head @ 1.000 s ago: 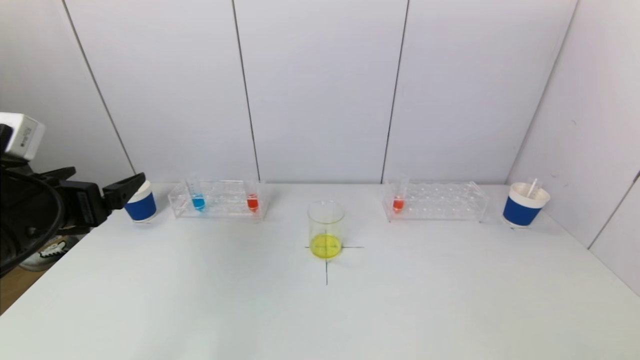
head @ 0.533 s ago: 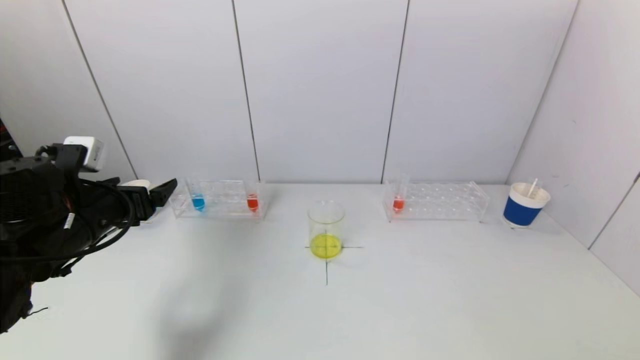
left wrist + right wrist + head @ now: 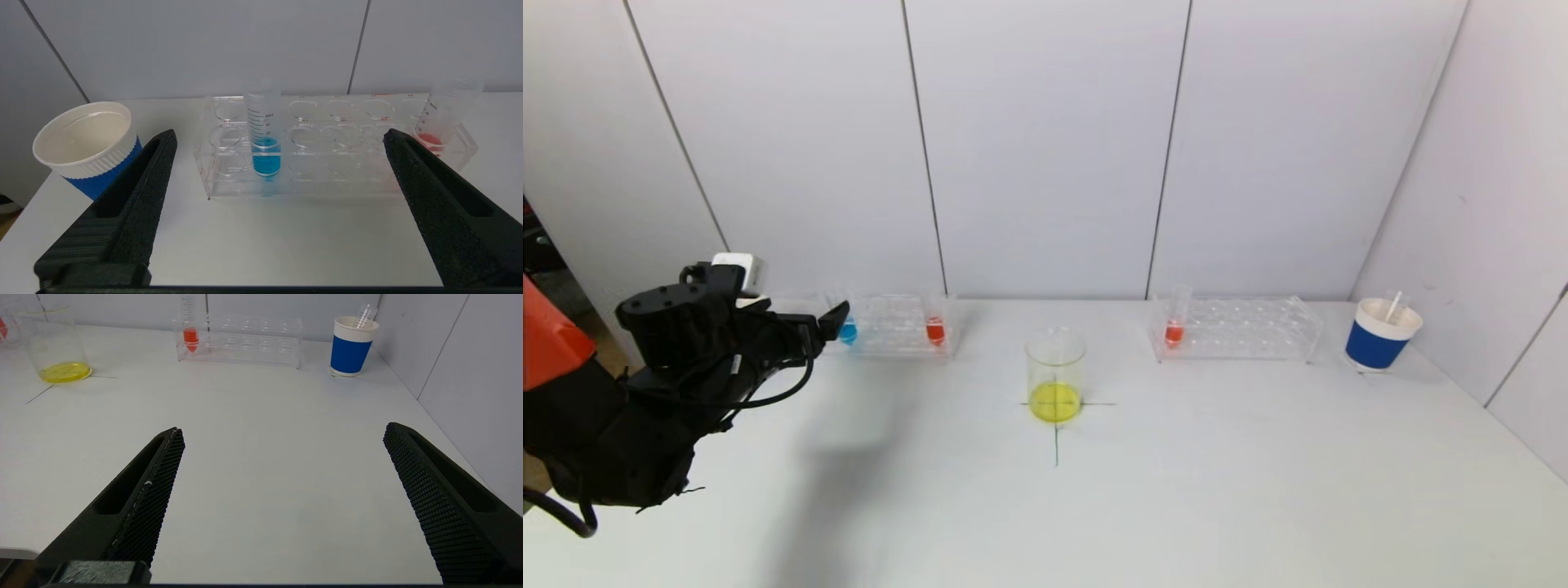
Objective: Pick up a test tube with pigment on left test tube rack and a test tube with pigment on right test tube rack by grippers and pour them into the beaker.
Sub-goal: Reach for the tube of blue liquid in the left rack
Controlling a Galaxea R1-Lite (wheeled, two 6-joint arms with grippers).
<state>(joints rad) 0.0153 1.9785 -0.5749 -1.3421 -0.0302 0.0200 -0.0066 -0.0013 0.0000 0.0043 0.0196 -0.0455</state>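
The left test tube rack is clear plastic and holds a tube of blue pigment and a tube of red pigment. My left gripper stands open just in front of the rack, level with the blue tube, touching nothing. The right test tube rack holds one tube of red pigment. The beaker, with yellow liquid in it, stands on a cross mark between the racks. My right gripper is open and empty over bare table, outside the head view.
A blue paper cup stands to the left of the left rack, behind my left arm in the head view. Another blue cup with an empty tube in it stands right of the right rack. White walls close the back and the right side.
My left arm has swung in from the left edge toward the left rack; its open fingers now reach the blue tube's end and cover the left cup in the head view.
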